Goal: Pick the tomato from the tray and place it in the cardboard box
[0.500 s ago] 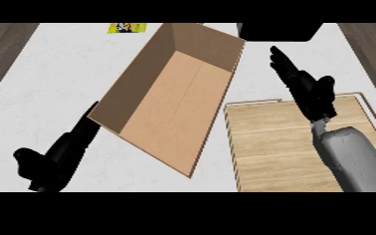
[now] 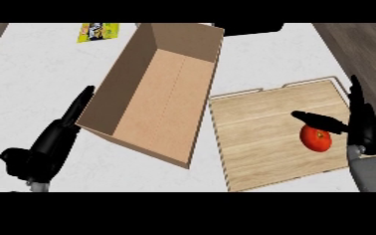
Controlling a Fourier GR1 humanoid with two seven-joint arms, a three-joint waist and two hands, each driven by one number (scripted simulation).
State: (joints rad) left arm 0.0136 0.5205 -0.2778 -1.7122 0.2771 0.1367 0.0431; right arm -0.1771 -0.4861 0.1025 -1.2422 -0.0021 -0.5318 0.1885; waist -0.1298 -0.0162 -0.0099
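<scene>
Counter (image 2: 44, 69) carries an open cardboard box (image 2: 158, 99) at centre with nothing in it, and a wooden tray (image 2: 264, 124) just to its right. Left hand (image 2: 51, 144) rests lower left, fingers straight. Right hand (image 2: 361, 124) is at the tray's right edge, fingers open, thumb above the tomato (image 2: 317, 138) on the tray's right side. Looks like the reach step; next, the fingers need to close round it.

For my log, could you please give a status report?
Left hand open, resting. Right hand open at tomato. Tomato on tray. Box open, nothing between.
</scene>
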